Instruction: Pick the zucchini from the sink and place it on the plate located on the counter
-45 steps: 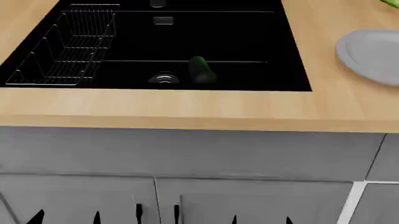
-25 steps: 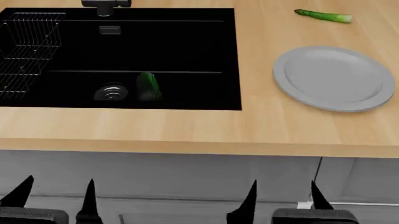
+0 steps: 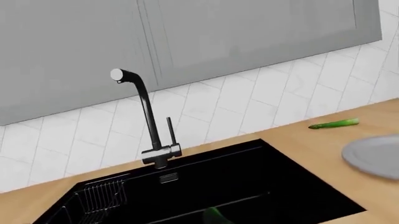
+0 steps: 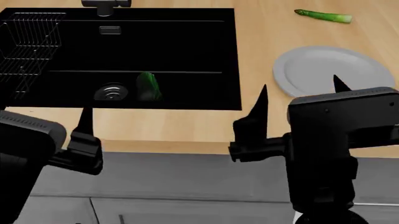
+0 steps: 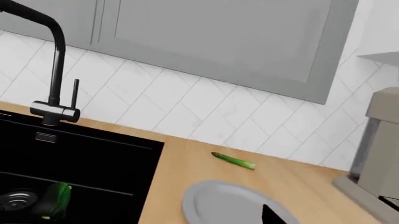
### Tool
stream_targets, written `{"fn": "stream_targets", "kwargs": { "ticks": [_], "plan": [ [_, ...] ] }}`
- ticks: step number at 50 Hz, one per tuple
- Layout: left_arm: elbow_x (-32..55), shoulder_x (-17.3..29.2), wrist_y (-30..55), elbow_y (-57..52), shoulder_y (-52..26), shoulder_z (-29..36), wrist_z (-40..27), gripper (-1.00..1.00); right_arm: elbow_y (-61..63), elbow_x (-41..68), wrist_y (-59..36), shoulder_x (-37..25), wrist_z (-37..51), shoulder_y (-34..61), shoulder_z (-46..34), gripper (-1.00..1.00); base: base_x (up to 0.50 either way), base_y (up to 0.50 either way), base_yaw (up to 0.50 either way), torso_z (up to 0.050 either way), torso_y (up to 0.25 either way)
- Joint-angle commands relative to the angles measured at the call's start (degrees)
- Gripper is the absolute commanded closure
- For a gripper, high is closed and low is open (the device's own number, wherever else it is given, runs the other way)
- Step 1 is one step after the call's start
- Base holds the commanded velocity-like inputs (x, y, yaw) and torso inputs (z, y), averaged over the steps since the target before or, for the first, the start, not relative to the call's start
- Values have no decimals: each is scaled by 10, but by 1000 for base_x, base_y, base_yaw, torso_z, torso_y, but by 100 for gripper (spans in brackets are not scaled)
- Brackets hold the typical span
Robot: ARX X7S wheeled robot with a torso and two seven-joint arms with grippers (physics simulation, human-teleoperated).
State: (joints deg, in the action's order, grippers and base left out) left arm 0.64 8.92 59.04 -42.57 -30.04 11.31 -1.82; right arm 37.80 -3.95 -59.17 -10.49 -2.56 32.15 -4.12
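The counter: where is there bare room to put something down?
The counter is bare between the sink and the plate, and along the front edge before the sink. The back right is busier: an asparagus stalk lies behind the plate.

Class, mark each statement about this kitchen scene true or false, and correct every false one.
1. The zucchini lies in the sink beside the drain. True.
2. The plate carries the asparagus stalk. False: the plate is bare; the stalk lies on the counter behind it.
3. The right hand grips the zucchini. False: it is open and holds nothing.
4. A wire rack sits in the sink's left part. True.
5. The tap is white. False: it is black.
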Motion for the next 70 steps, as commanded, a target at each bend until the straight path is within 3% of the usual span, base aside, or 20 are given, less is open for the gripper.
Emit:
{"fn": "stream_targets", "kwargs": {
  "ticks": [1,16,17,18,30,49,70],
  "plan": [
    [1,4,94,-25,-58,16,3,-100,16,2,-64,-14,-14,54,-4,-100,0,0,0,0,0],
    [1,4,94,-25,-58,16,3,-100,16,2,-64,-14,-14,54,-4,-100,0,0,0,0,0],
    [-41,-11,111,-27,-58,20,50,-100,17,-1,-103,-13,-15,80,-4,-100,0,0,0,0,0],
    [-42,-11,121,-30,-65,23,50,-100,15,-2,-65,-16,-14,59,-6,-100,0,0,0,0,0],
    [-49,-8,226,-38,-183,57,48,-100,-16,5,-134,-33,-35,168,-26,-100,0,0,0,0,0],
    [-45,-6,216,-37,-174,53,43,-100,-12,5,-132,-36,-29,168,-34,-100,62,-244,0,0,0],
    [-41,-6,224,-36,-186,59,40,-100,-8,6,-138,-45,-28,173,-38,-100,406,-53,0,0,0]
  ]
}}
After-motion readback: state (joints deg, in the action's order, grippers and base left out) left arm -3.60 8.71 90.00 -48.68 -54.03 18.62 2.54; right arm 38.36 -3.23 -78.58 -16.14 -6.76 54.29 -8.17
